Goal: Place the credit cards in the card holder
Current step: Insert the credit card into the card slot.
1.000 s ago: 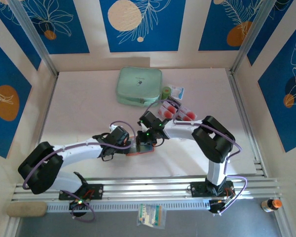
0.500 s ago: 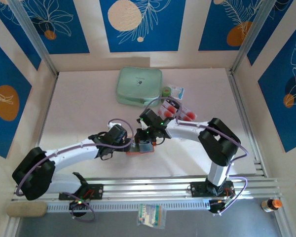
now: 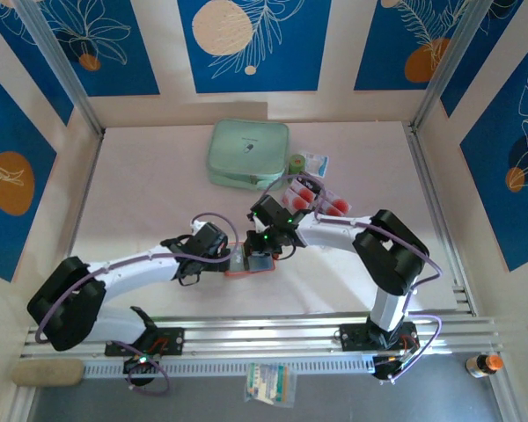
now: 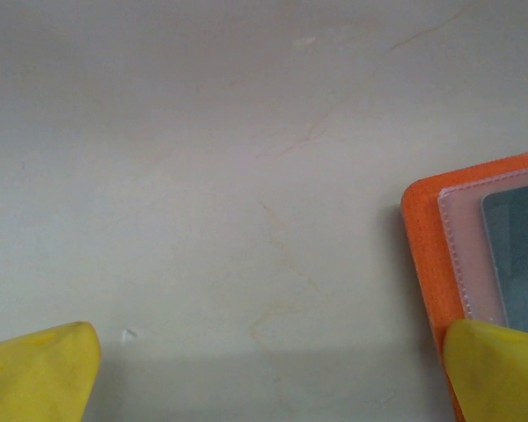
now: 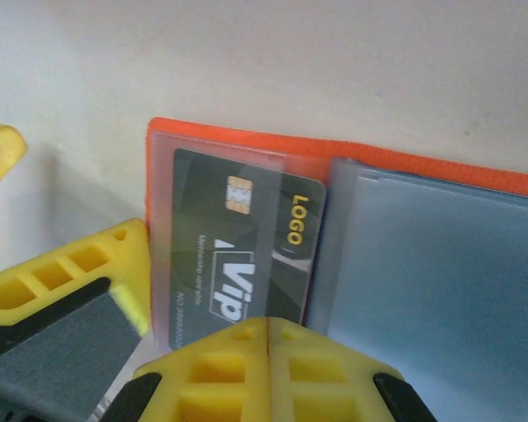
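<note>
Right jaws, closed, sit over the open card holder (image 5: 405, 264).

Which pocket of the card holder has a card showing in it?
The clear end pocket, with a dark Vip card inside; the greyish pocket beside it shows none.

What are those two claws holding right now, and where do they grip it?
Nothing. The right gripper is shut empty over the wallet; the left gripper stands open at its edge.
</note>
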`<action>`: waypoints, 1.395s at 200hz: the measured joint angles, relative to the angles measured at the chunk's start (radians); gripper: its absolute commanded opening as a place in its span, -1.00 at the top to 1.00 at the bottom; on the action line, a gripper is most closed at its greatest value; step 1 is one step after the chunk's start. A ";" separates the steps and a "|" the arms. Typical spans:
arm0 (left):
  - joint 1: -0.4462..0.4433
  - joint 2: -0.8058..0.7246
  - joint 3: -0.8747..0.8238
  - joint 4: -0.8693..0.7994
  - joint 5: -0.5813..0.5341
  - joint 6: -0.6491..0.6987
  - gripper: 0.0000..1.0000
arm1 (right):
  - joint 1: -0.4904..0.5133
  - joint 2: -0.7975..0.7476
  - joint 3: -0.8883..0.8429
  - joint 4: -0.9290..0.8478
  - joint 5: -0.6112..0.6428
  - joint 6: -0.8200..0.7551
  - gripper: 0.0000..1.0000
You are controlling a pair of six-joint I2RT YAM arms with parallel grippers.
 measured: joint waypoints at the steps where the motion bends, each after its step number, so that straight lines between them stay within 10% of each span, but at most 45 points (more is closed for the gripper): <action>1: 0.000 0.001 0.000 0.000 0.000 0.000 -0.99 | 0.000 0.001 0.000 0.000 0.000 0.000 0.95; 279: 0.039 -0.042 0.000 -0.002 -0.006 0.004 -0.99 | 0.048 0.090 0.055 -0.016 0.010 0.016 0.97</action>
